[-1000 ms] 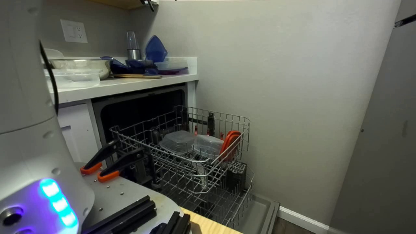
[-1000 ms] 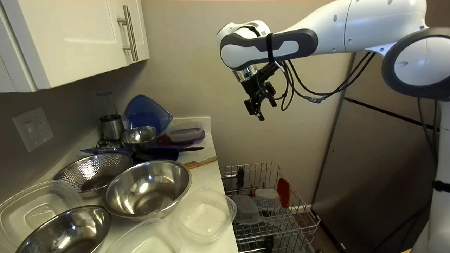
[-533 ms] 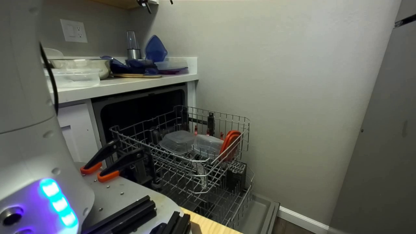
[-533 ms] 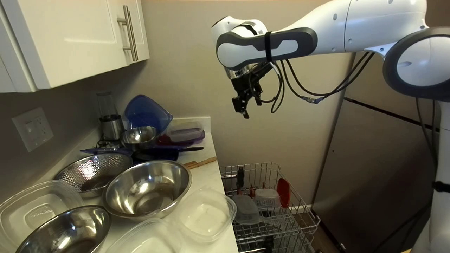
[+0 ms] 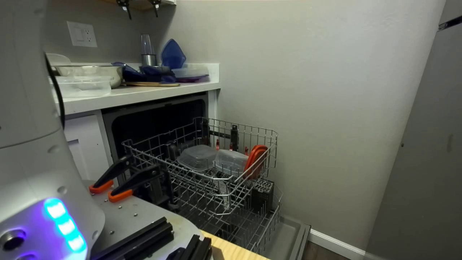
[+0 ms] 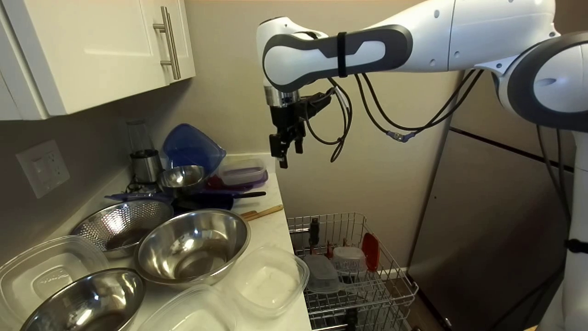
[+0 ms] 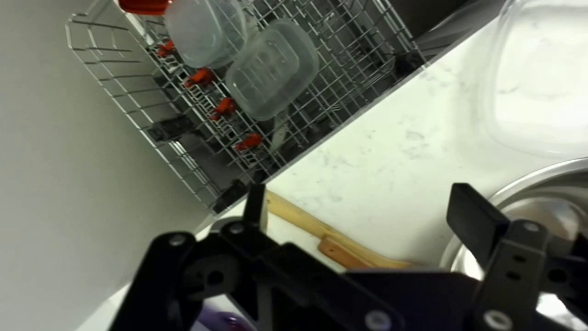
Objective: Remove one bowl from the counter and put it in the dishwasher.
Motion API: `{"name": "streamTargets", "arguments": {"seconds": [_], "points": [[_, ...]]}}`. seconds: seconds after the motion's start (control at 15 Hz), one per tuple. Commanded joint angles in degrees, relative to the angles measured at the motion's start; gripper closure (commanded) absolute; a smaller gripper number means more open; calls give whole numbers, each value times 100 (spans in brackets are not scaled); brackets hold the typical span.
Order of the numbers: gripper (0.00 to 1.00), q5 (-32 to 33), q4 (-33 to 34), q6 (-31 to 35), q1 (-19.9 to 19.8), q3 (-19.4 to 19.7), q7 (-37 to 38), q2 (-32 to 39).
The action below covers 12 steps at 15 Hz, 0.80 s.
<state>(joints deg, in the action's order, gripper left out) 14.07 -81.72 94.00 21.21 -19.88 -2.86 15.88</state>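
Note:
The white counter holds a large steel bowl, a steel bowl at the near left and a small steel bowl at the back. The large bowl also shows in the wrist view, partly behind a finger. The dishwasher stands open below the counter, its wire racks pulled out. My gripper points down, empty, well above the counter's edge near the back. In the wrist view my gripper has its fingers wide apart.
The upper rack holds clear containers and a red lid. A colander, clear plastic containers, wooden utensils and a blue lid lie on the counter. A wall cabinet hangs over the counter's left side.
My gripper has moved left over the counter's edge in an exterior view and swung from tilted to pointing straight down. Its fingertips have come into view at the top of an exterior view.

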Motion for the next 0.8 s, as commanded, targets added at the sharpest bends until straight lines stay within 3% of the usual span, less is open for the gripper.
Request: {"name": "streamTargets", "arguments": {"seconds": [0.0, 0.2, 0.27, 0.73], "points": [[0, -379, -263, 38, -26, 28, -714, 4], [0, -69, -317, -72, 70, 77, -1023, 170], [0, -208, -180, -38, 82, 99, -696, 171], [0, -165, -209, -36, 99, 103, -836, 285]]}}
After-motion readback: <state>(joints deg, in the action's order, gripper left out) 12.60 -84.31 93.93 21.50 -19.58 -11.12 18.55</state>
